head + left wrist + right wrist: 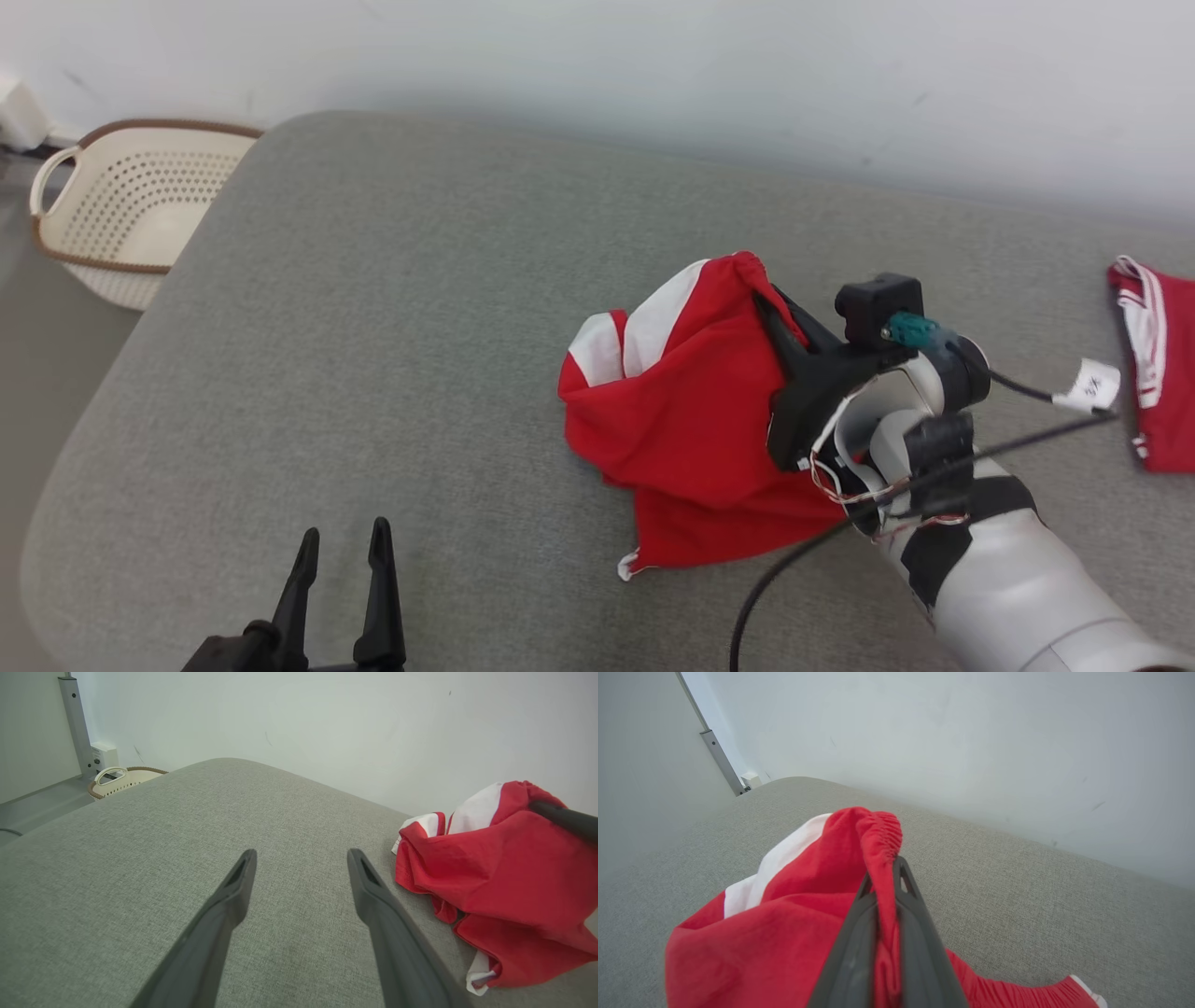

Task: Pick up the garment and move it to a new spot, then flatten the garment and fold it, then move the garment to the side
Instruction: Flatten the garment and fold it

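Right gripper [883, 882] is clamped tight on the garment [681, 411]: fingers pinched on the elastic band, red-and-white cloth bunched around them and draping down onto the cushion [420, 327]. Off to its left, clear of the cloth, the left gripper [301, 858] hovers wide with nothing between its fingers. Underneath it all, grey woven cushion with a rounded corner; ahead, a plain pale wall [653, 65]. Past the left gripper, on the floor, one cream basket [131, 215] with a brown rim, partly hidden by the cushion's edge. Count: two grippers, one basket, two red-and-white pieces. The second piece [1158, 364] lies to the right of the right gripper, cut off by the frame. The held garment is too crumpled to make out its shape.
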